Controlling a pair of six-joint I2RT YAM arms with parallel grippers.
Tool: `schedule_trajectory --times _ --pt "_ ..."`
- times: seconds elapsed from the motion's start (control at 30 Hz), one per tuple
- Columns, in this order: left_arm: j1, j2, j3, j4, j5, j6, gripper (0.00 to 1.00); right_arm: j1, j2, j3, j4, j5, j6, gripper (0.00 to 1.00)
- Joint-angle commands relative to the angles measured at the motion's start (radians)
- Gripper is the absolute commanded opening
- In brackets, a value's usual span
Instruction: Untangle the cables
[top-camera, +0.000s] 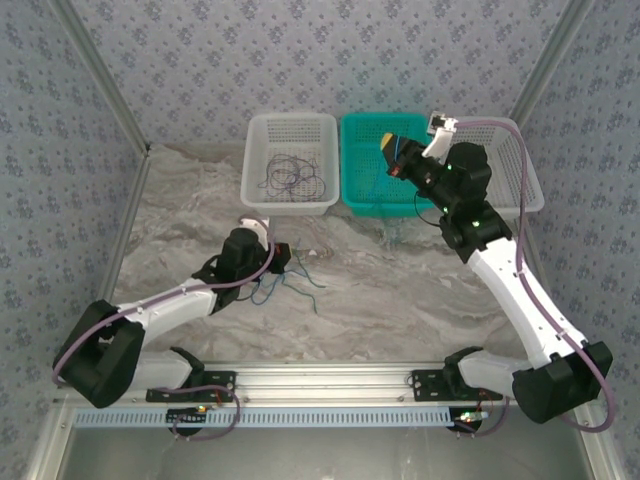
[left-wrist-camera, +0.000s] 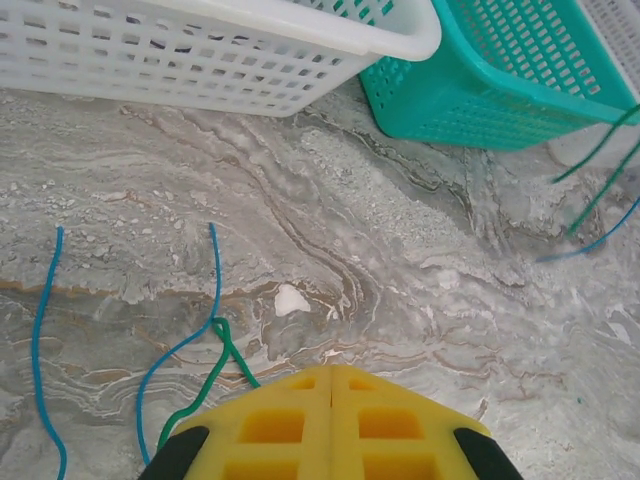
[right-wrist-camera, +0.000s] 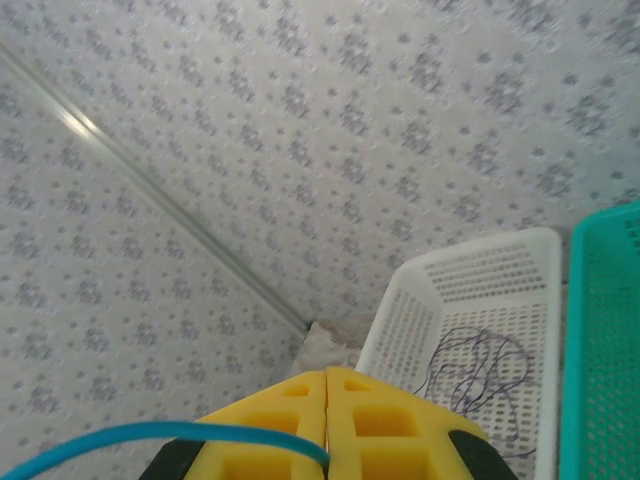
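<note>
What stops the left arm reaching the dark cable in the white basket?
Likely nothing, so probably yes: the left gripper, shut, sits just short of the open-topped white basket where the dark cable lies uncovered.

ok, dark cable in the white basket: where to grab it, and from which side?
Take an outer loop at the edge of the tangle, coming straight down through the open top. The dark cable lies loosely coiled on the floor of the white basket, and the walls block any side approach. A lone edge strand should pinch cleaner than the dense middle.
</note>
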Motion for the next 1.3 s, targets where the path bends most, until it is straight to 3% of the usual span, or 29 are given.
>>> schedule_trajectory --times 0.0,0.1,0.27,0.43,0.67,0.87,1.07,1.27 --pt "0.002 -0.026 0.009 0.067 0.100 0.017 0.18 0.007 0.007 0.005 0.031 -0.162 -0.026 0.00" --pt "0.001 -0.050 0.026 0.075 0.149 0.034 0.43 0.014 0.010 0.025 -0.004 -0.203 -0.079 0.00" --pt "-0.008 -0.143 0.070 -0.029 0.198 0.153 0.71 0.015 0.002 0.044 -0.050 -0.269 -0.149 0.00" --pt "-0.037 -0.247 0.143 -0.309 0.192 0.434 0.78 0.028 0.005 0.022 -0.053 -0.316 -0.164 0.00" --pt "-0.087 -0.390 0.027 -0.207 0.182 0.596 0.84 0.095 0.053 -0.007 -0.009 -0.379 -0.171 0.00" --pt "-0.089 -0.391 -0.007 -0.183 0.135 0.560 0.89 0.118 0.074 0.022 -0.083 -0.390 -0.195 0.00" --pt "-0.090 -0.440 -0.050 -0.129 0.078 0.480 0.99 0.077 0.025 0.107 -0.065 -0.242 -0.207 0.00" --pt "-0.090 -0.530 -0.039 -0.194 0.052 0.439 0.99 0.010 0.076 0.314 -0.091 -0.042 -0.247 0.00"
